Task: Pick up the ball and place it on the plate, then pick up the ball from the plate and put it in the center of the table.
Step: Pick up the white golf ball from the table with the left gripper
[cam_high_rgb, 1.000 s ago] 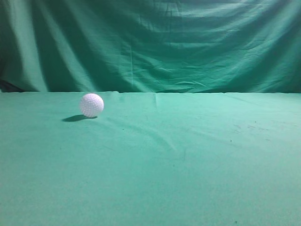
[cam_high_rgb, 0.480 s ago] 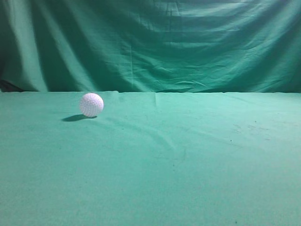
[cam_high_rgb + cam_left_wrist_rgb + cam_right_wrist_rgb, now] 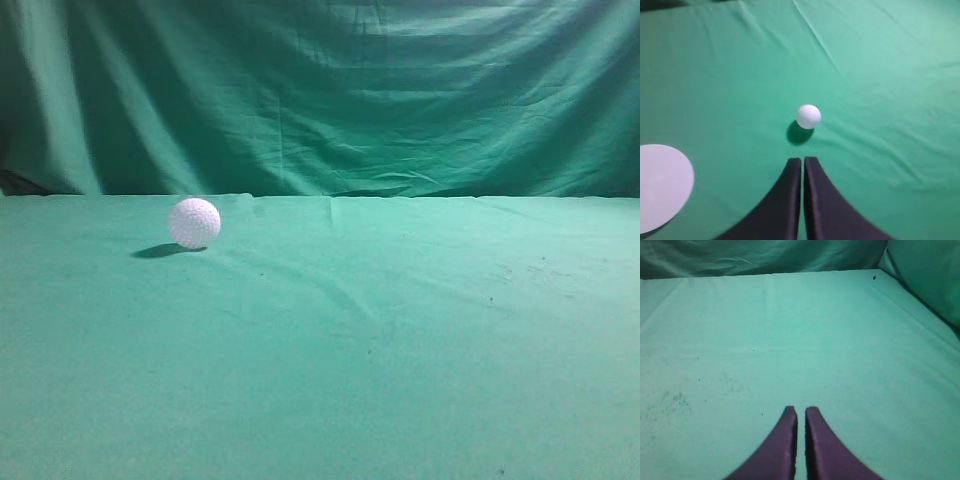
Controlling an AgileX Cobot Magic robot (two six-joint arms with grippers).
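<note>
While the ball (image 3: 194, 222) sat untouched on the counter (image 3: 400, 340), the first pick-up had not yet begun.
From outside, it lay far left, no arm or writing visible. The left wrist showed the left pincer (image 3: 803, 161) nearly closed just short of it, the plate (image 3: 660, 185) off left; it needed opening, judging so. The right pincer (image 3: 800, 411) hung narrow, empty.

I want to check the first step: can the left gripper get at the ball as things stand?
Probably yes. In the left wrist view the ball lies on bare table just ahead of the left gripper, nothing between. But its fingers look shut, so they must open first.
</note>
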